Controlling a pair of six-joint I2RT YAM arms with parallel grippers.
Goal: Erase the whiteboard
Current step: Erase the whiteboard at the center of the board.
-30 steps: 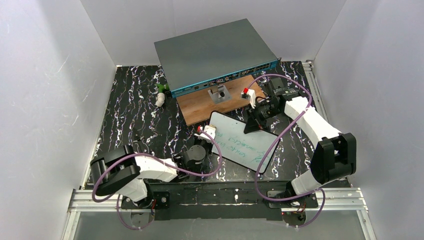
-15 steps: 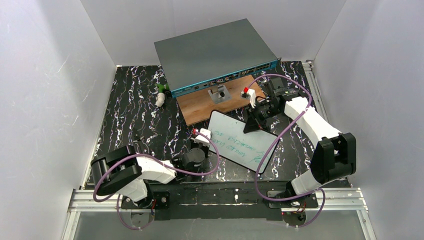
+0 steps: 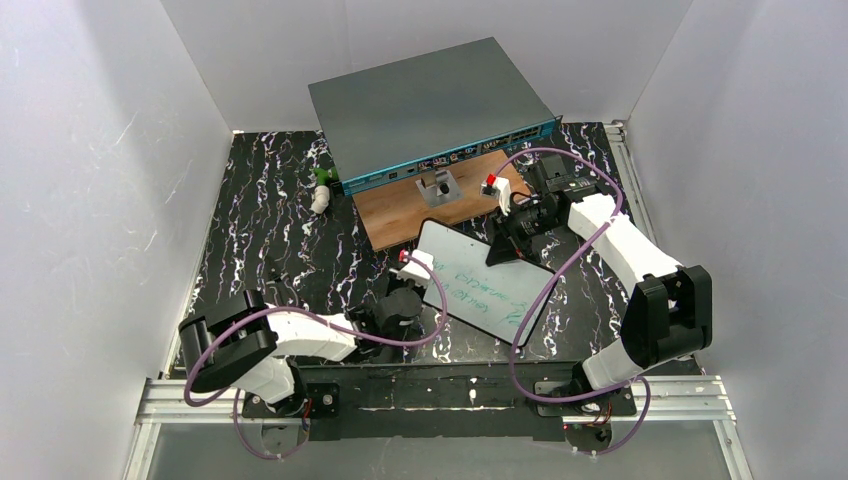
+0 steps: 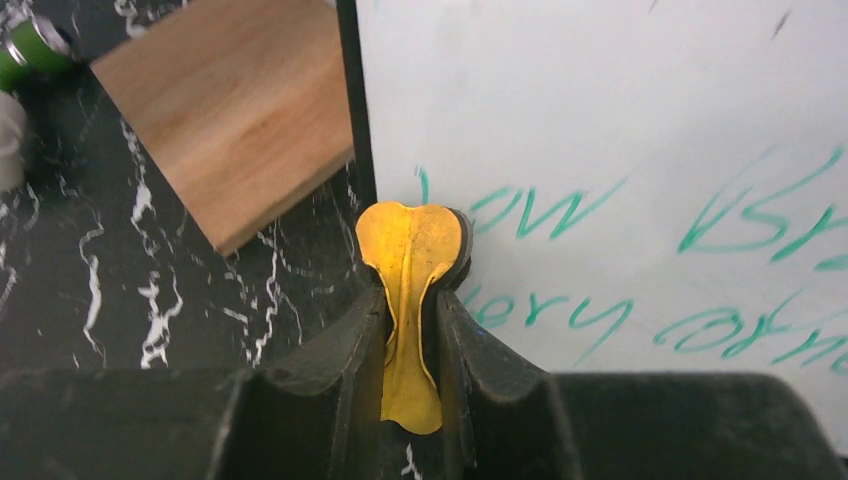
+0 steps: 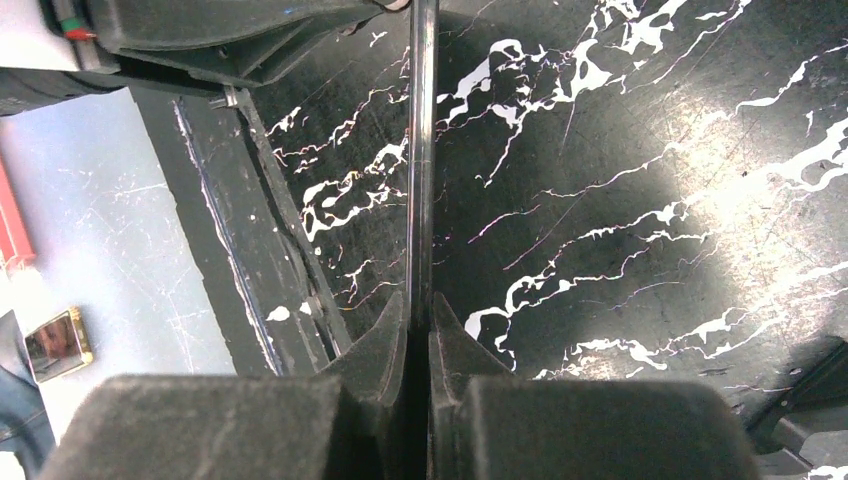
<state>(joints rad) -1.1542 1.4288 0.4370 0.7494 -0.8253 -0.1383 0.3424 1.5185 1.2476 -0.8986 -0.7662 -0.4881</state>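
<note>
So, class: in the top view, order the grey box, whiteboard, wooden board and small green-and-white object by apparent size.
Largest: grey box.
Next: whiteboard and wooden board, similar and both partly covered, so unranked.
Smallest: green-and-white object.

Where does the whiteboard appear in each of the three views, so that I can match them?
Top external: the whiteboard at the centre, green writing on it.
Left wrist: the whiteboard fills the upper right, behind the yellow cloth.
Right wrist: the whiteboard edge-on, a thin vertical line in the right gripper.
Shared landmark: the black marbled table.
</note>
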